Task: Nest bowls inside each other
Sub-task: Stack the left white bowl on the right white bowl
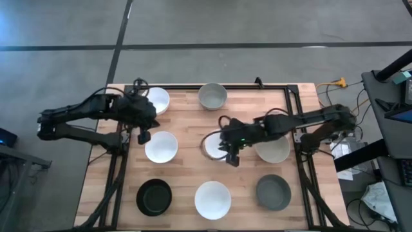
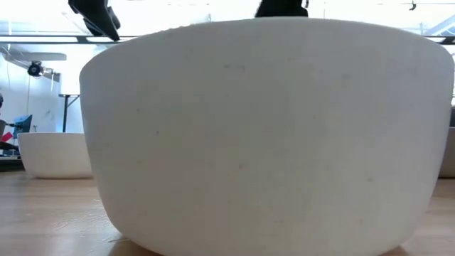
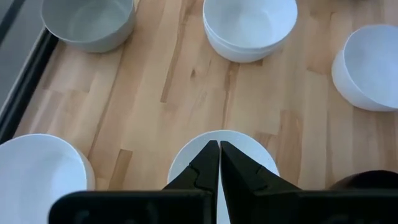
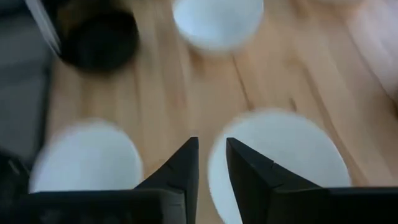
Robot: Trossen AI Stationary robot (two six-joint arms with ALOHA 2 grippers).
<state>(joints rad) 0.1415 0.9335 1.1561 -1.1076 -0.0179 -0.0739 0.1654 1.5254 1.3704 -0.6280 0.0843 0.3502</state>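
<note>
The centre bowl sits in the middle of the table, white; in the left wrist view it shows a double rim, as of one white bowl seated in another

The right gripper hangs over the near-right part of this bowl, its arm reaching in from the table's right side. In the right wrist view its fingers stand a narrow gap apart above the bowl's rim; whether they touch the rim cannot be told, and nothing is seen held between them

Around the centre bowl:
- just right of it, a light grey bowl, partly under the right arm
- left of it, another white bowl
- behind it, at the far edge, a grey bowl
- behind and to its left, a white bowl
- in front of it, a white bowl, which fills the low view
- in front and to the left, the black bowl
- in front and to the right, a third grey bowl

The left gripper is well left of the centre bowl, above the far-left rim of the bowl on that side. Its fingers are pressed together with nothing between them
</note>
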